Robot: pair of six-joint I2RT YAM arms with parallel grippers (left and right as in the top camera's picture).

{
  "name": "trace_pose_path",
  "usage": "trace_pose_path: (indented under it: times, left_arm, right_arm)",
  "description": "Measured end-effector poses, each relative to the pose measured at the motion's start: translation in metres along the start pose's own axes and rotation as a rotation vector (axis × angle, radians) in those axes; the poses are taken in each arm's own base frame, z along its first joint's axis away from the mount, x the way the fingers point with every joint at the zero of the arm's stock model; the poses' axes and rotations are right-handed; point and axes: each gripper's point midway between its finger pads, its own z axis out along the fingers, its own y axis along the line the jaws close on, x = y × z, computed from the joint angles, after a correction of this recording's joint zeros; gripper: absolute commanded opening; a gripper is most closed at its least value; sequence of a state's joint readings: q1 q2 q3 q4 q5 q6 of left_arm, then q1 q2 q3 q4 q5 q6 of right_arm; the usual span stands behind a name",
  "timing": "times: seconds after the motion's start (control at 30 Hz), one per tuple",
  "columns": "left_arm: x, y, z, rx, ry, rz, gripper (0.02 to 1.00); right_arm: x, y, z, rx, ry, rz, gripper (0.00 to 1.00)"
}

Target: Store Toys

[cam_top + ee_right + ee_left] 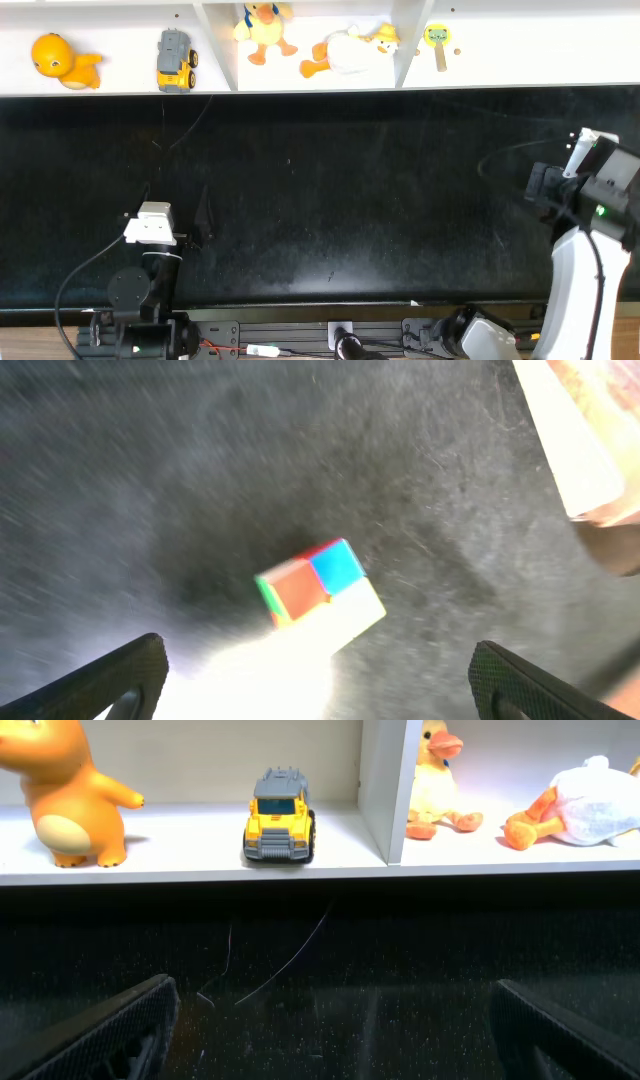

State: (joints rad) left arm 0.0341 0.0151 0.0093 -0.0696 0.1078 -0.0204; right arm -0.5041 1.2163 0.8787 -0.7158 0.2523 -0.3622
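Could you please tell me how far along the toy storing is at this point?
Looks done: an orange dinosaur, a yellow truck, a yellow plush duck, a white plush duck and a green toy sit on the shelf. In hand: nothing yet; the right gripper hangs open over a coloured cube on the black table. To do: grasp that cube and shelve it. The left gripper is open, empty.
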Motion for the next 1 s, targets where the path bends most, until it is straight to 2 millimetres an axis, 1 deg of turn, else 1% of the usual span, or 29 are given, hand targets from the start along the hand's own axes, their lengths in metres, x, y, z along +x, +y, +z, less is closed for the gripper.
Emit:
trace_pose_path:
  times: [0.03, 0.17, 0.27, 0.4, 0.57, 0.63, 0.7, 0.87, 1.0]
  left_arm:
    - [0.0, 0.0, 0.0, 0.0, 0.0, 0.0, 0.998]
    - [0.0, 0.0, 0.0, 0.0, 0.0, 0.0, 0.998]
    - [0.0, 0.0, 0.0, 0.0, 0.0, 0.0, 0.998]
    - [0.0, 0.0, 0.0, 0.0, 0.0, 0.0, 0.998]
    - [0.0, 0.0, 0.0, 0.0, 0.0, 0.0, 0.998]
    - [0.0, 0.0, 0.0, 0.0, 0.0, 0.0, 0.998]
    - [0.0, 0.0, 0.0, 0.0, 0.0, 0.0, 0.998]
    - [0.0, 0.0, 0.0, 0.0, 0.0, 0.0, 0.998]
    - [0.0, 0.0, 0.0, 0.0, 0.0, 0.0, 0.998]
  right_arm:
    - [0.003, -0.001, 0.005, 0.009, 0.033, -0.03, 0.925]
    - [0.019, 0.0, 0.028, 0.02, 0.152, -0.108, 0.91]
    - [0.029, 0.001, 0.043, 0.011, 0.212, -0.133, 0.893]
    - [0.039, -0.005, 0.055, 0.003, 0.256, -0.155, 0.908]
    - [0.039, -0.02, 0.061, -0.01, 0.232, -0.157, 0.912]
    - [0.036, -0.025, 0.063, -0.023, 0.206, -0.154, 0.915]
    - [0.032, -0.025, 0.065, -0.051, 0.176, -0.157, 0.928]
    - [0.018, -0.012, 0.07, -0.134, 0.096, -0.197, 0.958]
    - [0.023, -0.001, 0.081, -0.187, 0.109, -0.22, 0.956]
